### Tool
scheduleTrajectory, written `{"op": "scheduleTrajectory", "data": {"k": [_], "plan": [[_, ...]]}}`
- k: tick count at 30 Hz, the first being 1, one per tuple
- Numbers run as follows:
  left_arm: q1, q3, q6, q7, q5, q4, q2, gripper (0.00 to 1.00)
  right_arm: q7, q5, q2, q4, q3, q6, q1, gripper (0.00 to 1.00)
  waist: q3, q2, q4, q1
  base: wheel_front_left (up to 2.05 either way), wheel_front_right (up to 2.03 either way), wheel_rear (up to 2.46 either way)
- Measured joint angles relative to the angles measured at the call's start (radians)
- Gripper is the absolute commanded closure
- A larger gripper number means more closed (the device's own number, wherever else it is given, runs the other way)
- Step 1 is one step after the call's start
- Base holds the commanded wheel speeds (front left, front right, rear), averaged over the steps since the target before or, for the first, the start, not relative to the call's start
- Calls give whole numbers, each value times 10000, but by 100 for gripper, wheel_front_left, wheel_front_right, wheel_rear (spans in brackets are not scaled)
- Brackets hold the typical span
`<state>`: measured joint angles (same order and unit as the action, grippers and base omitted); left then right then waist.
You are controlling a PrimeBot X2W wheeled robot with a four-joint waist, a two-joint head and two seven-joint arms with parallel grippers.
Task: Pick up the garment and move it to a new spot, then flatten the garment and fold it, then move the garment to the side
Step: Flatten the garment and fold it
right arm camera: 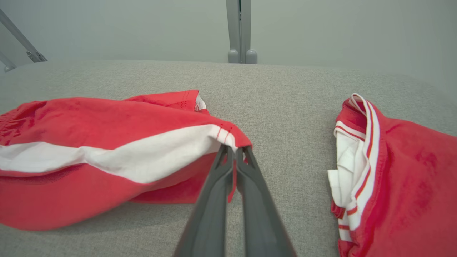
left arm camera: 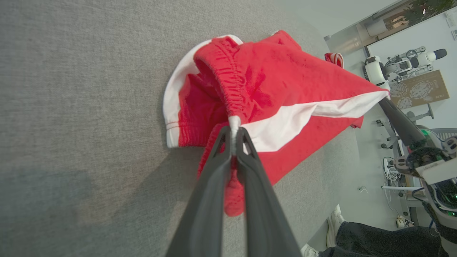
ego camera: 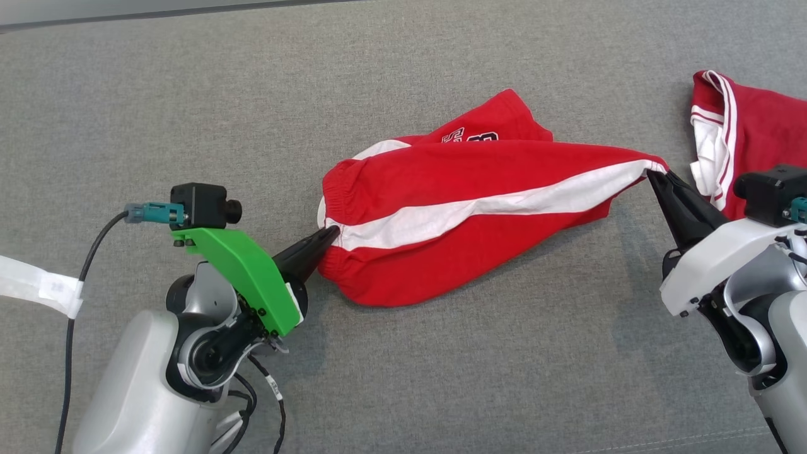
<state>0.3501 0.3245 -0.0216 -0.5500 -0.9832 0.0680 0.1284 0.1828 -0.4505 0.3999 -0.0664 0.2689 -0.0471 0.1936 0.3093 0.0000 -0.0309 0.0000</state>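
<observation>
you've got both grippers clamped on the red shorts [ego camera: 454,252], one at each end. the left gripper [ego camera: 334,232] is closed on the elastic waistband where the white stripe [ego camera: 479,211] starts. its wrist view shows a nub of white cloth squeezed between the fingers and red bunched below. the right gripper [ego camera: 652,175] is pinched tight on the hem corner at the stripe's other end.

why like this: gripping both ends of that side seam pulls it taut, so the shorts hang stretched between the arms and the rest drapes down. my read is that's a setup for carrying them to a new spot or laying them out flat, nothing folded yet.

location: the shorts are mid grey padded surface [ego camera: 189,94], between the two arms. the top edge is raised and the lower edge sags toward the surface. a second garment [ego camera: 756,126], red with white trim, lies just beside the right gripper, apart from the shorts and not gripped.

hard to tell:
- the lettering [ego camera: 470,135] on the far leg is partly folded under, unreadable.
- how many cloth layers each pinch has, can't say.
- whether the bottom edge actually rests on the surface, looks like it, not sure.
- the second garment is cut off by the frame edge and the right arm.
- a shoe [left arm camera: 334,221] and a dark trouser leg are at the left wrist view's bottom, cropped.
</observation>
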Motion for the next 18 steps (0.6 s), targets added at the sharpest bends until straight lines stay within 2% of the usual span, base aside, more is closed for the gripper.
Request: {"op": "scheduleTrajectory", "data": {"k": [8, 12, 16, 18], "plan": [[-4, 136, -320, -125, -205, -190, -29, 100, 21, -219, -6, -94, -125, -2, -54, 100, -63, 0, -9, 0, 0, 0, 0], [190, -178, -500, -109, -408, -748, 128, 100, 23, -711, -84, -278, -322, 161, 97, 100, -200, 0, -9, 0, 0, 0, 0], [1243, -842, -575, -75, -826, -1645, 217, 100, 31, -1912, -238, -828, -986, 533, 1142, 100, -476, 0, -7, 0, 0, 0, 0], [1753, -1365, -573, 46, -1114, -2146, 221, 100, -4, -2752, -470, -1202, -1551, 600, 1766, 100, -657, 0, -9, 0, 0, 0, 0]]}}
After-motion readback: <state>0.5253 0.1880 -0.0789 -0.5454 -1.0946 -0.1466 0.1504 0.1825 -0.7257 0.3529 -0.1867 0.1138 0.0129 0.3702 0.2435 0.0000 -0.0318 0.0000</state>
